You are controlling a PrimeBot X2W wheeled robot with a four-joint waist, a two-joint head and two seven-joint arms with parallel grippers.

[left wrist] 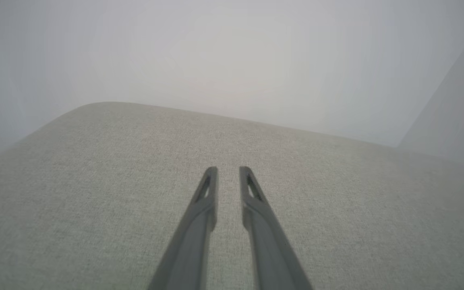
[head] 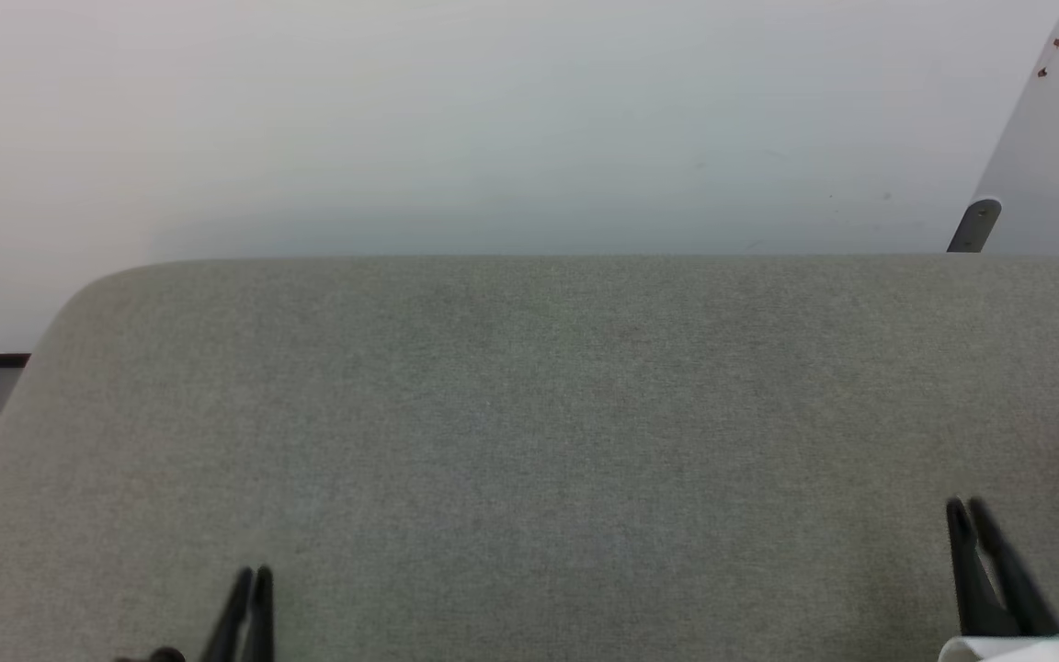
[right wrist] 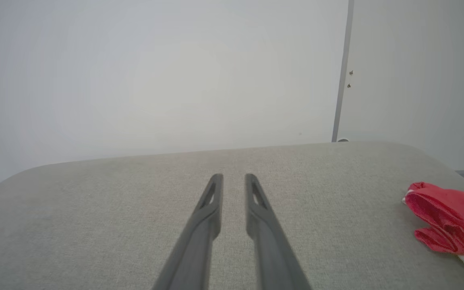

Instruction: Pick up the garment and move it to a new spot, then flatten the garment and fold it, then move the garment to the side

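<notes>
Garment (right wrist: 449, 217) lies bunched, seemingly unfolded, on grey fabric surface (head: 529, 414), at 2 to 3 o'clock of right gripper (right wrist: 234, 177), well apart. Left gripper (left wrist: 228, 171) at 7 o'clock in head view. Both grippers' fingers narrowly apart, nothing between them.

So both arms sit low, left pincer (head: 252, 577) at the lower left and right pincer (head: 966, 507) at the lower right with a bit of pale forearm (head: 998, 649) showing, both with fingers pointing forward, slightly parted, gripping nothing.
</notes>
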